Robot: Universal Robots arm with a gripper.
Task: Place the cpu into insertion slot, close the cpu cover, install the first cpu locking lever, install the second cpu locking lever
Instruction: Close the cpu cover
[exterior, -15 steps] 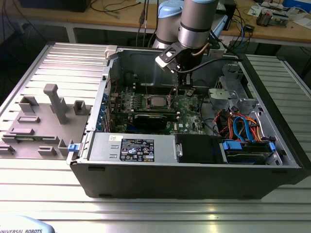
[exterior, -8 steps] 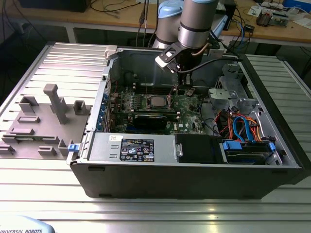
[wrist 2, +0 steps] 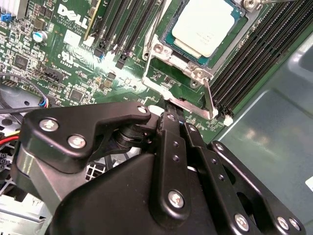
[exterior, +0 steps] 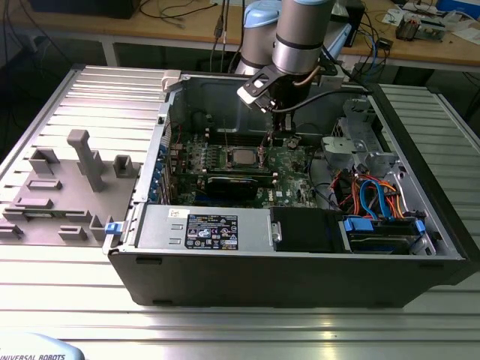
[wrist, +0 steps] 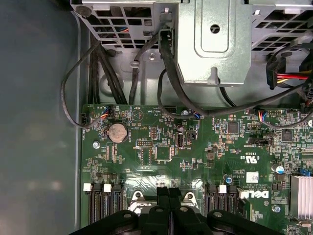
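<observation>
The ribbed aluminium worktop (exterior: pixel 225 330) carries an open black computer case (exterior: pixel 300 281) at its centre, with a grey fixture plate (exterior: pixel 67 191) of upright blocks at nine o'clock.

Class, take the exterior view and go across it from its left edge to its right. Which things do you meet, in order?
grey fixture plate → blue latch → cpu → blue and orange cables
</observation>
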